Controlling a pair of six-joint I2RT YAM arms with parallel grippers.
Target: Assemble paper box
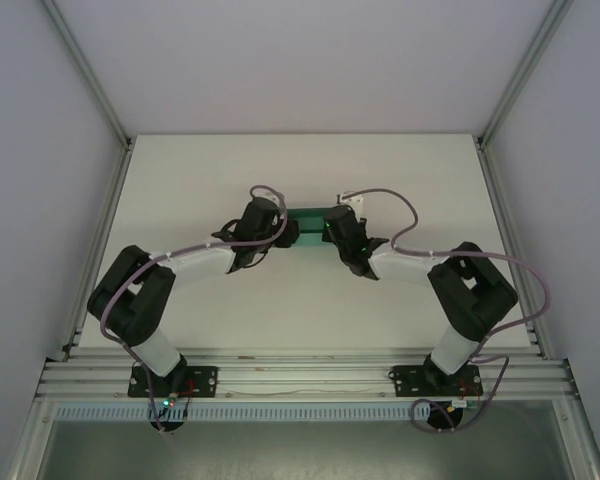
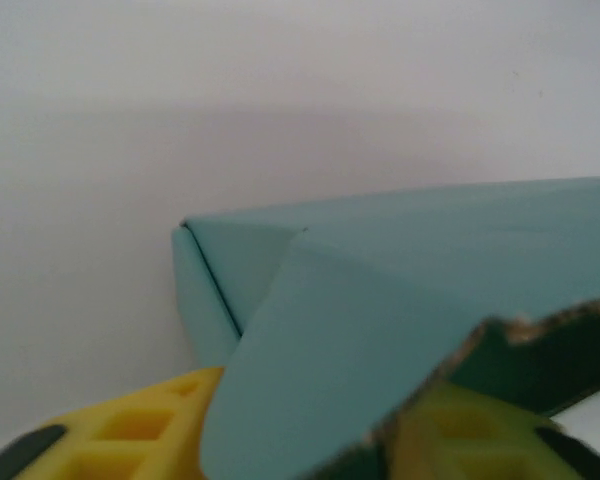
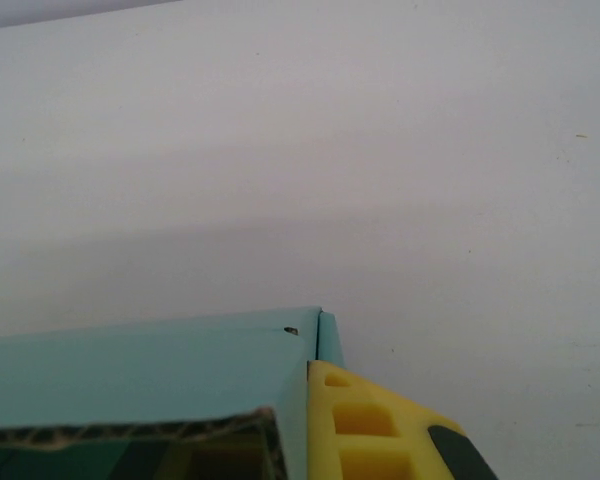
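White table (image 1: 230,180), teal paper box (image 1: 310,222), long axis left-right

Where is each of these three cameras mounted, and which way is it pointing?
Top external: above and behind the arms, looking down at the table; both arms show, left claw and right claw meeting at the teal paper box.
Left wrist: on the left arm, looking along its yellow fingers at the box's folded corner.
Right wrist: on the right arm, looking past one yellow finger along a box edge.
Shared: all three views show the same box on the white table.
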